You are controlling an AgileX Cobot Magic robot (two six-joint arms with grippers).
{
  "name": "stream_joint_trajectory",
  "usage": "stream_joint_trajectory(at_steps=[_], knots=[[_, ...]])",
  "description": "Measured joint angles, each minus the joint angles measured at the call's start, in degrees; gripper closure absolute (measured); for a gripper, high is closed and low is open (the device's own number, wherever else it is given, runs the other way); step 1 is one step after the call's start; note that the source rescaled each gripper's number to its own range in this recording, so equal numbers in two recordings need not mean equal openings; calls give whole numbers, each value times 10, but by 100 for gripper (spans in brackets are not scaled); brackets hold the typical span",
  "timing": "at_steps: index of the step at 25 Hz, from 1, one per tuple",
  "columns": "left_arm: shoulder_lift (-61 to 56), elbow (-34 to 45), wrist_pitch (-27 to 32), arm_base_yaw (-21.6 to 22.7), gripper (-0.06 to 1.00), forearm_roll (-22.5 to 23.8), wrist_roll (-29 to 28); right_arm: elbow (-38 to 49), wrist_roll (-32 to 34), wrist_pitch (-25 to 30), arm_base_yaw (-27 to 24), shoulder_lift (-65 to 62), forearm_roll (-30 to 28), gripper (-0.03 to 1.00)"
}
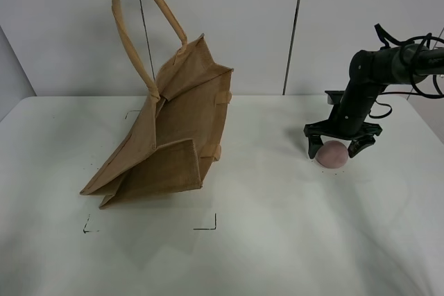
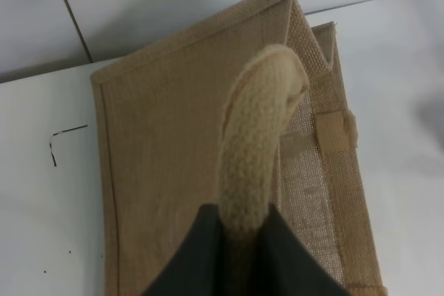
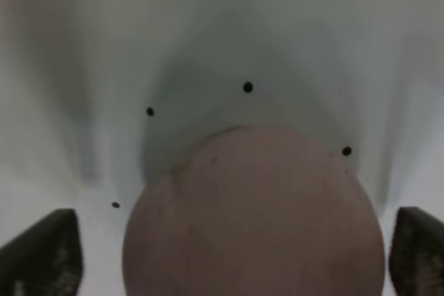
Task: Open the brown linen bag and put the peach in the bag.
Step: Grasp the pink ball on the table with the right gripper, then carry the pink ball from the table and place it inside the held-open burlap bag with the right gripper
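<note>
Okay, left gripper (image 2: 243,240) clamps floppy brown linen bag (image 1: 166,150) by handle (image 2: 260,123). Right gripper (image 1: 337,148) splayed around peach (image 3: 253,220); probably bruisable, pinch mid-girth.

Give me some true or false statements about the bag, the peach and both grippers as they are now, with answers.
1. The left gripper is shut on a handle of the bag. True.
2. The peach is inside the bag. False: it lies on the table, apart from the bag.
3. The right gripper is open around the peach. True.
4. The bag lies flat. False: it hangs tilted from the held handle.
</note>
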Motion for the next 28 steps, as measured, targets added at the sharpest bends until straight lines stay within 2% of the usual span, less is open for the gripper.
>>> stream_joint_trajectory(at_steps=[1, 3, 5, 6, 8, 13, 20, 25, 28], knots=[[0, 0, 0, 0, 94, 0, 0, 0, 0, -1, 0, 0, 0, 12], [0, 0, 0, 0, 94, 0, 0, 0, 0, -1, 0, 0, -2, 36], [0, 0, 0, 0, 94, 0, 0, -1, -3, 4, 0, 0, -3, 72], [0, 0, 0, 0, 94, 0, 0, -2, -3, 8, 0, -1, -3, 86], [0, 0, 0, 0, 94, 0, 0, -7, -9, 17, 0, -2, -2, 97], [0, 0, 0, 0, 94, 0, 0, -46, -19, 62, 0, -23, -2, 97], [0, 0, 0, 0, 94, 0, 0, -168, -25, 130, 22, -115, 12, 97], [0, 0, 0, 0, 94, -1, 0, -226, -37, 141, 84, -135, 43, 97], [0, 0, 0, 0, 94, -1, 1, -229, -38, 125, 132, -134, 72, 97]])
